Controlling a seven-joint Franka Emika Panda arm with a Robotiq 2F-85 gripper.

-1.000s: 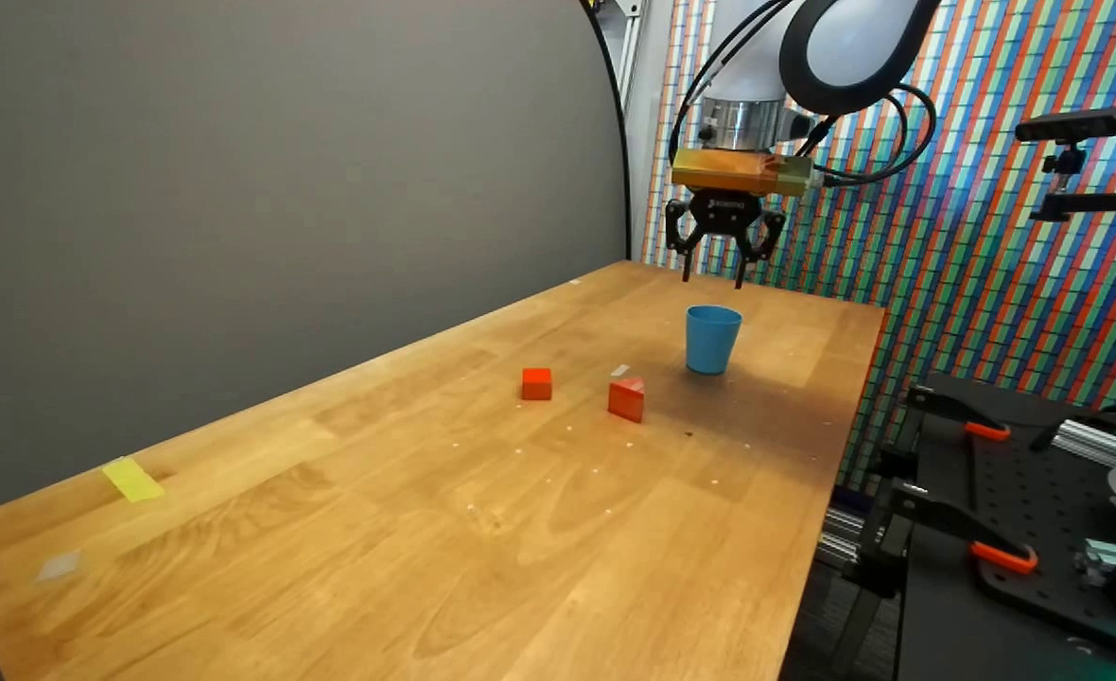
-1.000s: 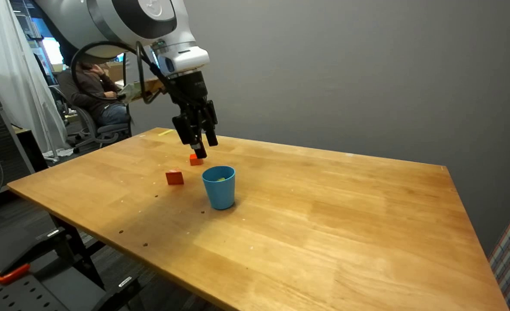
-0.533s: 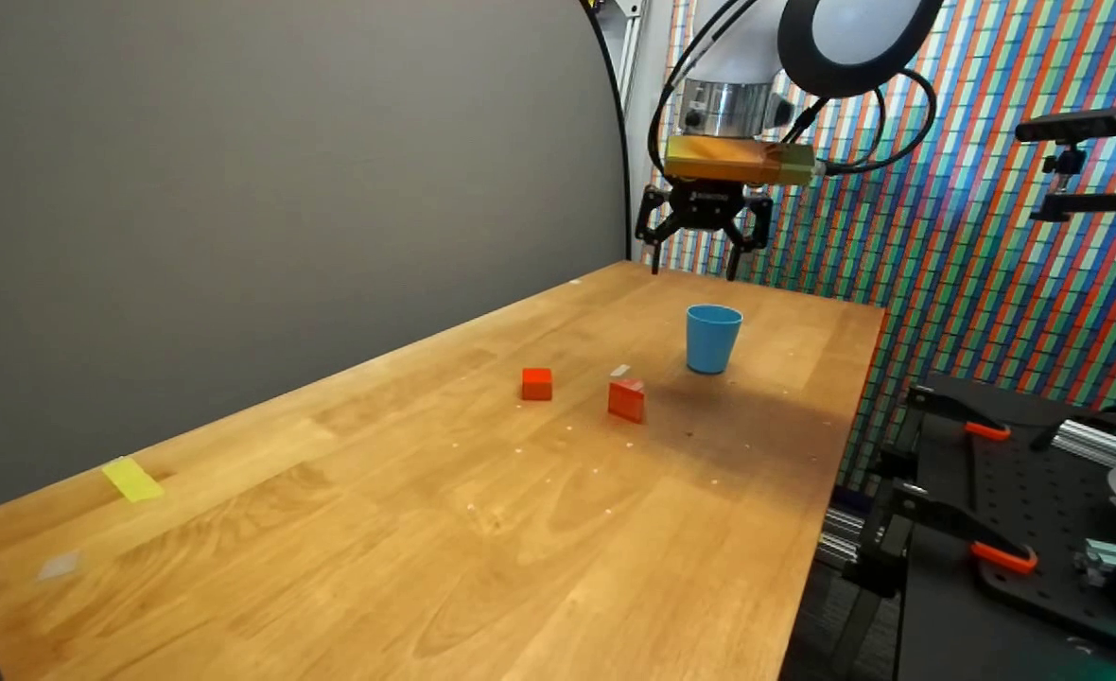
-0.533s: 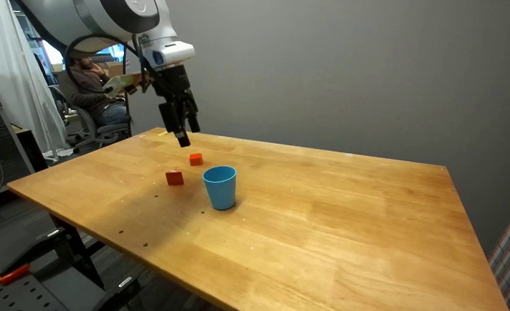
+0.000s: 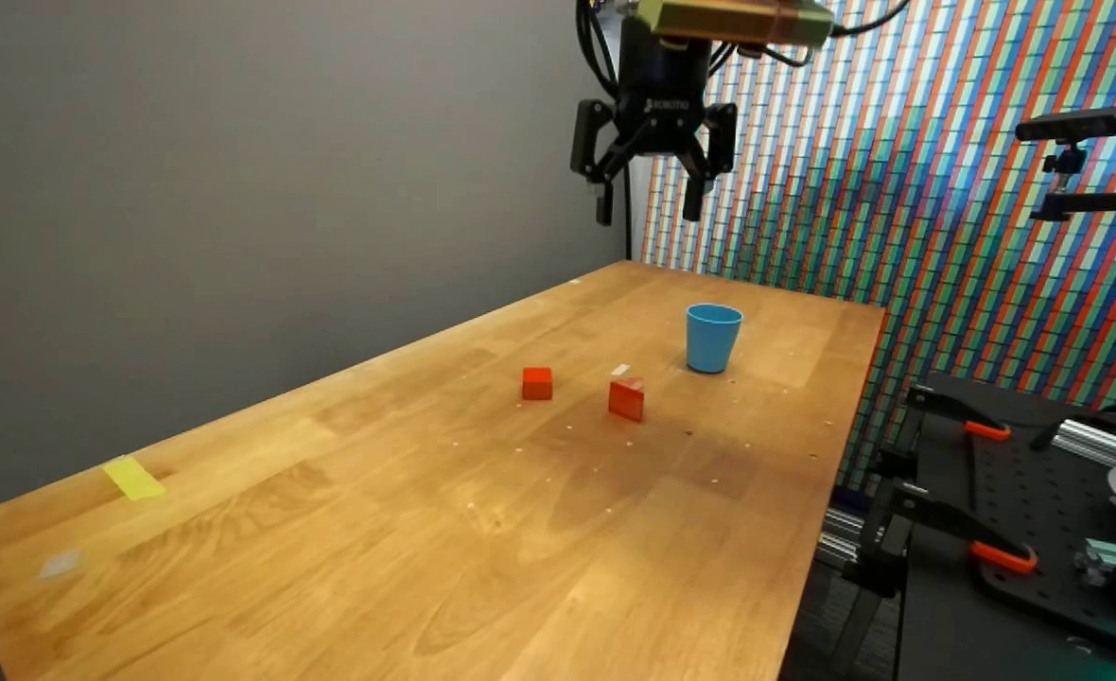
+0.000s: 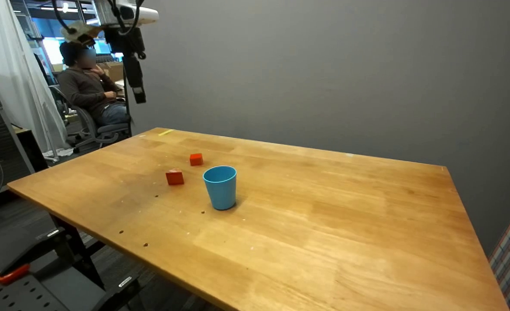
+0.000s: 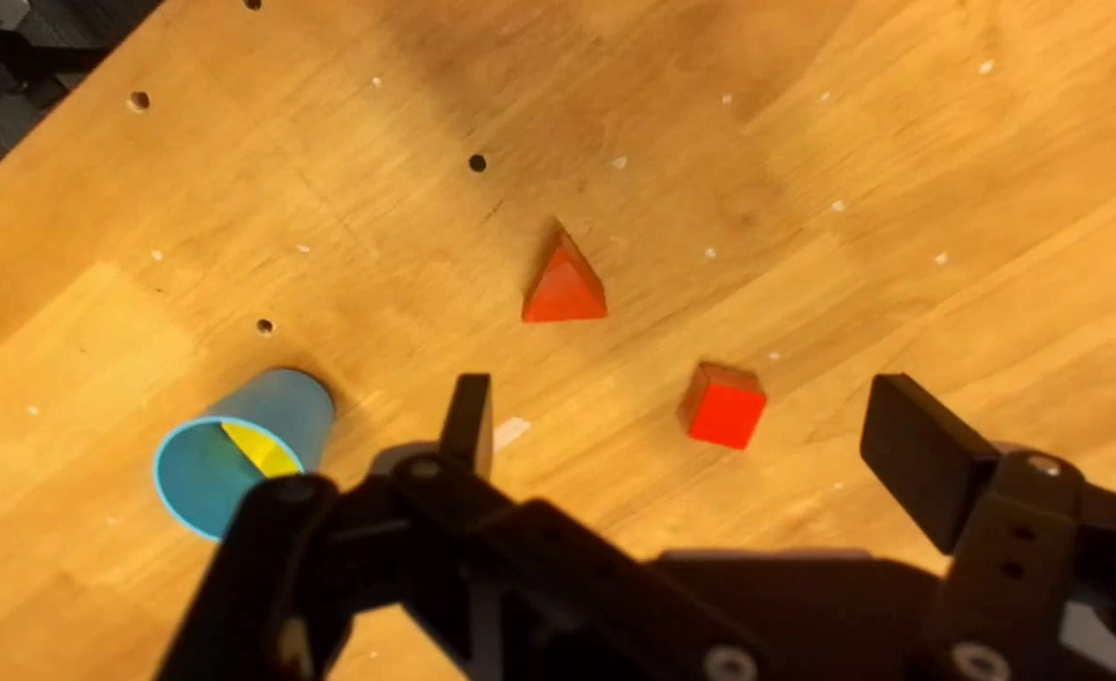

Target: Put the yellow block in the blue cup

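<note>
Pincer (image 5: 649,217) parted, high over table (image 5: 482,549), yellow block (image 7: 260,450) in blue cup (image 6: 221,190), well inside edge (image 7: 68,106)

On the wooden worktop (image 6: 345,233) you are seeing the blue cup (image 6: 221,190), which is standing upright. Near to it, a red triangular block (image 7: 565,288) and a red squarish block (image 7: 728,414) are resting, apart from each other. Well apart from these, a flat yellow strip (image 5: 133,478) is lying close to the edge, and a pale scrap (image 5: 59,565) is lying near that strip.
</note>
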